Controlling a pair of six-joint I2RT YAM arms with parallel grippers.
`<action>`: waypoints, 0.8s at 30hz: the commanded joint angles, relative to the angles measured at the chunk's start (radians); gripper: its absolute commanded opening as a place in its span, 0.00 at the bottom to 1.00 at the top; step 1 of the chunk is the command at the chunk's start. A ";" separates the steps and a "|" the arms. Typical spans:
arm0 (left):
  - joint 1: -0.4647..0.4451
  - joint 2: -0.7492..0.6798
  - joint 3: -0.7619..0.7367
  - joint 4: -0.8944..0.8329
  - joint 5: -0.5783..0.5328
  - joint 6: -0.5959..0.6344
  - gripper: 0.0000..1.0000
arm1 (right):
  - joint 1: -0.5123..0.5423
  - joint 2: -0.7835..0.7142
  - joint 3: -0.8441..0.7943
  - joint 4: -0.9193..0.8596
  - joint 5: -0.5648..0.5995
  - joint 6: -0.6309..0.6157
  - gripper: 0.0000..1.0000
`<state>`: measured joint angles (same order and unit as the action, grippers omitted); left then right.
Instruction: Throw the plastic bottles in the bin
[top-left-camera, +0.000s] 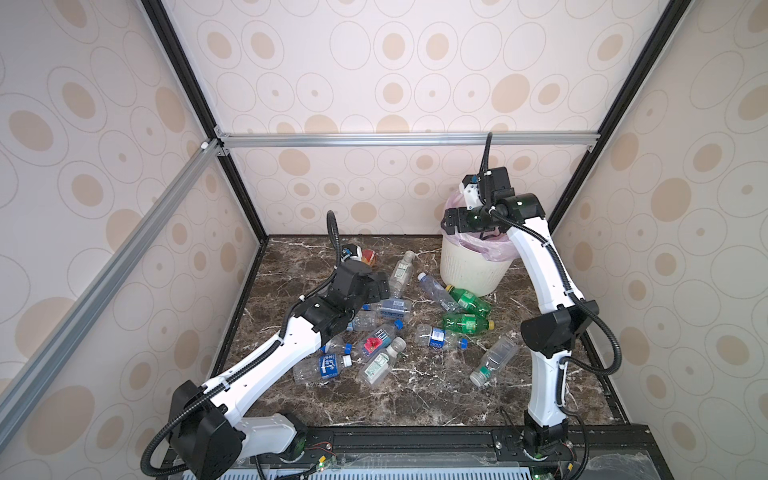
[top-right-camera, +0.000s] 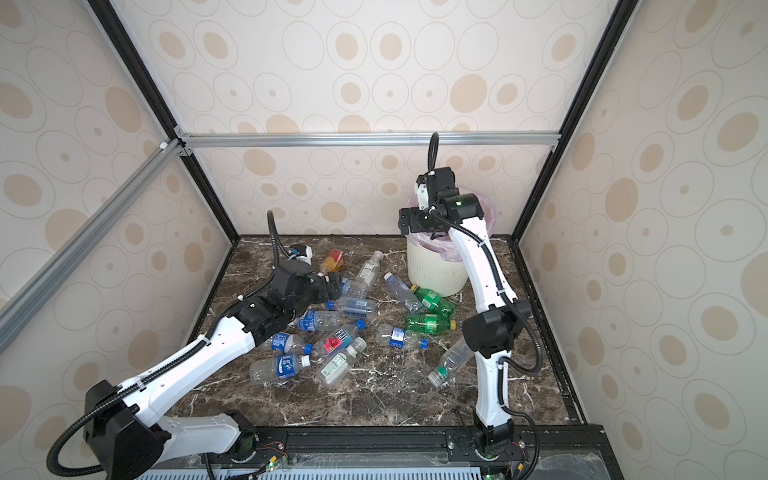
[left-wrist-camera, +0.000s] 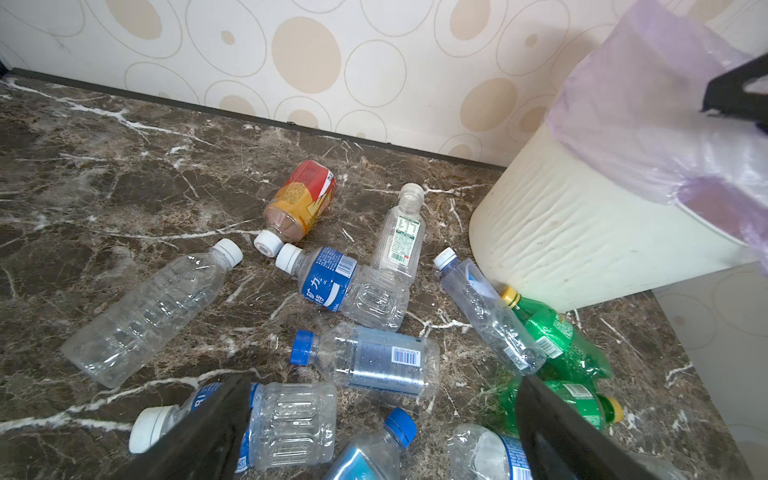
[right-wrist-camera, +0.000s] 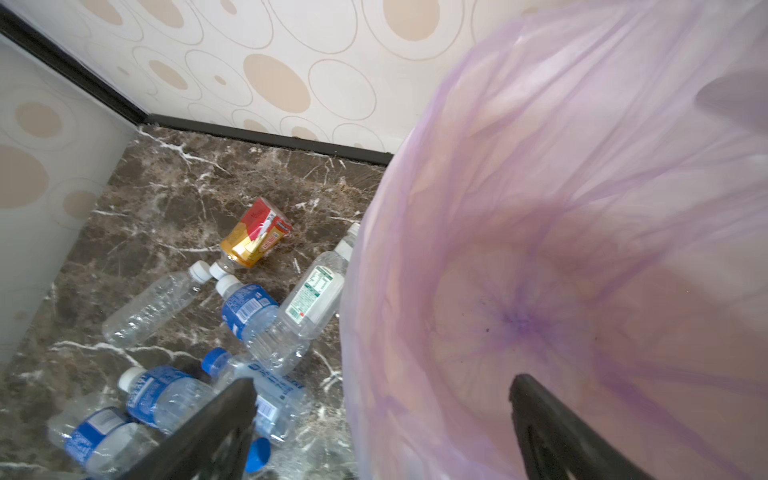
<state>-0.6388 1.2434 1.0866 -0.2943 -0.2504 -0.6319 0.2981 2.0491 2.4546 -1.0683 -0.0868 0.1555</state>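
Two black fingers of your right gripper (right-wrist-camera: 382, 382) are standing wide apart at the bottom of the right wrist view. They are holding nothing, above the rim of the round cream-white ribbed plastic bin (top-left-camera: 469, 270) with its pale lilac bag (right-wrist-camera: 540, 208). That bin is sitting right of the middle in both top views.

I think you are at the drop step. Next, that arm is needing to go down for a bottle.

Your left gripper (left-wrist-camera: 384, 382) is hanging wide open and empty over the small plastic drink bottles (top-left-camera: 440, 336), which are lying mid-frame on the dark marble table (top-left-camera: 415, 399). Lower it around one bottle, then close.

I am counting fifteen bottles: twelve clear bottles (top-right-camera: 401, 336), two green bottles (top-left-camera: 467, 323) and one amber bottle (top-right-camera: 332, 261). I am also counting one bin and two grippers.
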 joint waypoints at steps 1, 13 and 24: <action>-0.009 -0.050 -0.006 -0.012 0.012 0.033 0.99 | 0.004 -0.132 -0.054 0.015 0.090 0.073 1.00; -0.010 -0.083 -0.037 0.074 0.232 0.056 0.99 | 0.020 -0.582 -0.596 0.144 0.224 0.205 1.00; -0.015 -0.084 -0.148 0.231 0.431 0.051 0.99 | -0.010 -0.879 -1.178 0.199 0.259 0.361 1.00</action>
<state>-0.6418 1.1595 0.9554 -0.1429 0.0879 -0.5896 0.2886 1.1915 1.3560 -0.8417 0.1349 0.4450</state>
